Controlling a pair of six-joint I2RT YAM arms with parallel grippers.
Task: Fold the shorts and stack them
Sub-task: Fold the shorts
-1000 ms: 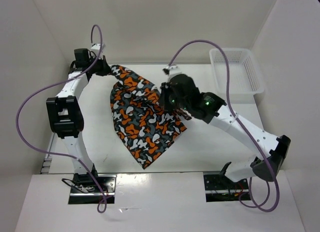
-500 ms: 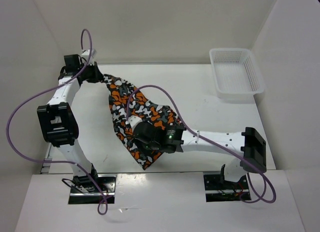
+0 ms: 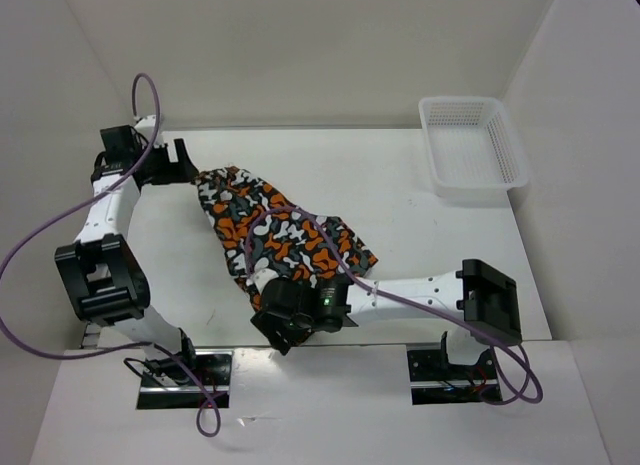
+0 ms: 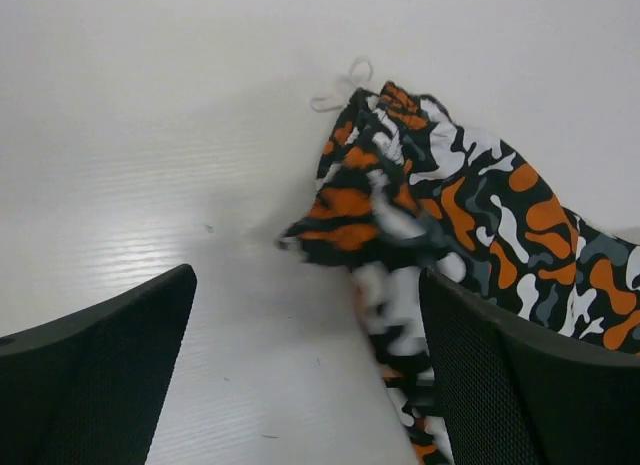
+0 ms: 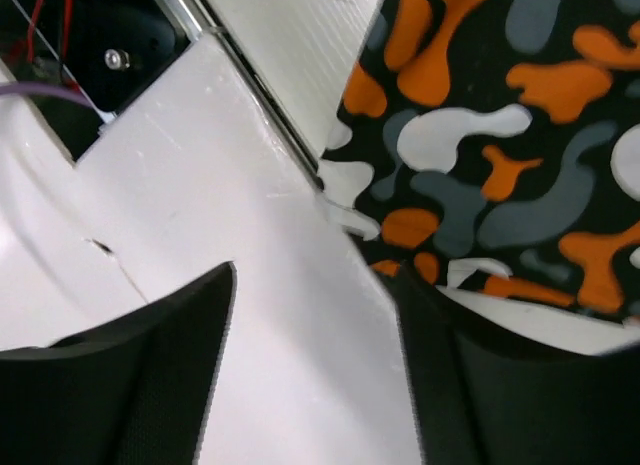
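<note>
Diagonally the shorts (image 3: 285, 235) run far-left to near-right; left fingers (image 4: 90, 365), right fingers (image 5: 120, 375) spread.

Top camera hangs high, looking steeply down on the whole table (image 3: 420, 235). Left wrist, close in, has the shorts (image 4: 470, 215) at three o'clock; right wrist, closer, at two.

shorts (image 3: 290, 240): orange, white, black and grey-teal camo blotches all over
basket (image 3: 470, 190): white mesh
table (image 3: 420, 235): plain white
arms (image 3: 410, 290): white links, black joints
cables (image 3: 148, 80): purple
</note>
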